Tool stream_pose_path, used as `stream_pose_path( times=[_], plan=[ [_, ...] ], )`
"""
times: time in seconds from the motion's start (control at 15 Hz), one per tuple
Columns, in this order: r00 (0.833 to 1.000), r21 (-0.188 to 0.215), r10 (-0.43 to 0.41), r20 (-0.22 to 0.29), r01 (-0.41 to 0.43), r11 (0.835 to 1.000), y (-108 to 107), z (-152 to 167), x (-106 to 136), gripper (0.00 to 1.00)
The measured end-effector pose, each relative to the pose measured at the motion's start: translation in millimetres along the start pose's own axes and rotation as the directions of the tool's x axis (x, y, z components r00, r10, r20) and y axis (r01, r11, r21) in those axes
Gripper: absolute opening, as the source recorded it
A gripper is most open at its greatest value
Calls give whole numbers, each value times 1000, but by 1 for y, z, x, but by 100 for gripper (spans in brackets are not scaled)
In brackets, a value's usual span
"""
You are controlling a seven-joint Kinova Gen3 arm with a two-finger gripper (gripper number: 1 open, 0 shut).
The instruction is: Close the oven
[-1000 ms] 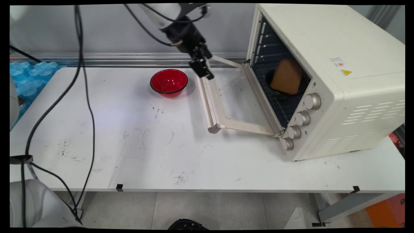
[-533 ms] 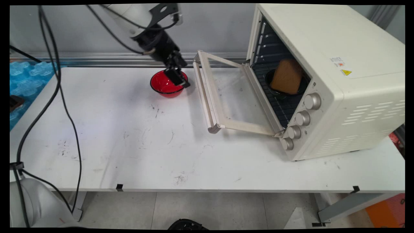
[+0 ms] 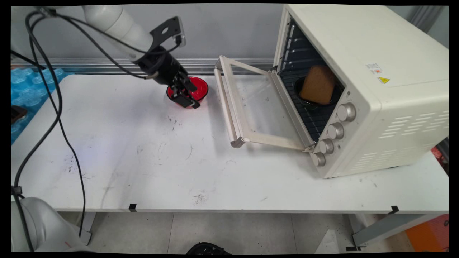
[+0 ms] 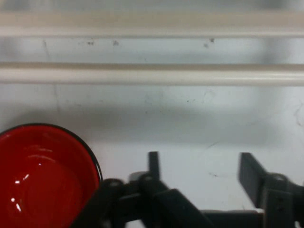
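My black gripper (image 3: 187,99) hangs low over the near side of a red bowl (image 3: 195,87), partly covering it in the main view. In the hand view the gripper (image 4: 202,166) stands open with nothing between its fingers (image 4: 249,171), and the red bowl (image 4: 42,175) lies to the lower left, empty. Ahead in that view runs the oven door's cream handle bar (image 4: 152,75). The cream toaster oven (image 3: 362,86) stands at the right with its door (image 3: 251,104) hanging half open. Inside it a brown slice of bread (image 3: 317,85) leans in a black dish (image 3: 304,100).
Black cables (image 3: 53,104) droop from the arm over the table's left side. Blue packaging (image 3: 21,89) lies past the table's left edge. The oven door's handle (image 3: 224,104) juts toward the table's middle, to the right of the bowl.
The gripper has moved left and down, away from the oven door's handle to the red bowl. The door has stayed half open as before.
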Motion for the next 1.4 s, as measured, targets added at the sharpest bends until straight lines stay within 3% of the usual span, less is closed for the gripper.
stream_pose_path(
  times=[0.53, 1.4],
  plan=[
    [997, -4, -26, -69, 26, 1000, -2, 51, -30, 0],
    [977, -18, -29, -210, 26, 1000, -2, 111, -39, 0]
  ],
)
